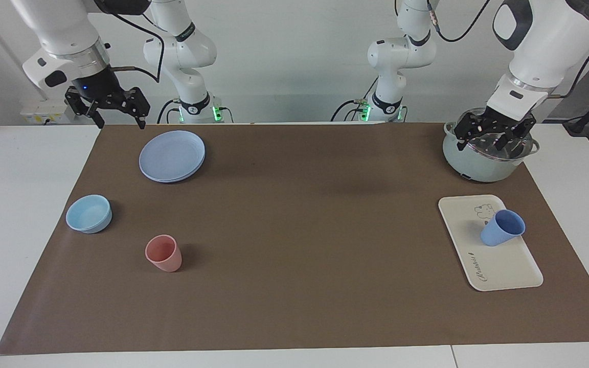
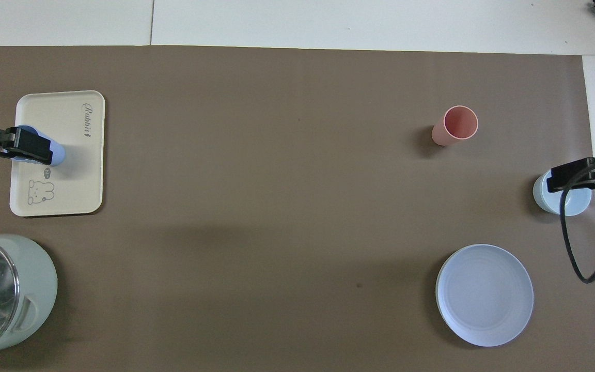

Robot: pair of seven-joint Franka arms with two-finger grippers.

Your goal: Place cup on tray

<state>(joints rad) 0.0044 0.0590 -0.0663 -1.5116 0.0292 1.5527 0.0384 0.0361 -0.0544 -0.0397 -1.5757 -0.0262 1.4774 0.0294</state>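
Hovering open, left tool (image 1: 494,137) over tray, right tool (image 1: 115,110) raised.

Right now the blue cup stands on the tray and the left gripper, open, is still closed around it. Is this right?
Not quite. The blue cup does stand on the tray, but the left gripper is not around it. The facing view shows that gripper open and raised high over the tray, well apart from the cup. Only in the overhead view does it seem to cover the cup.
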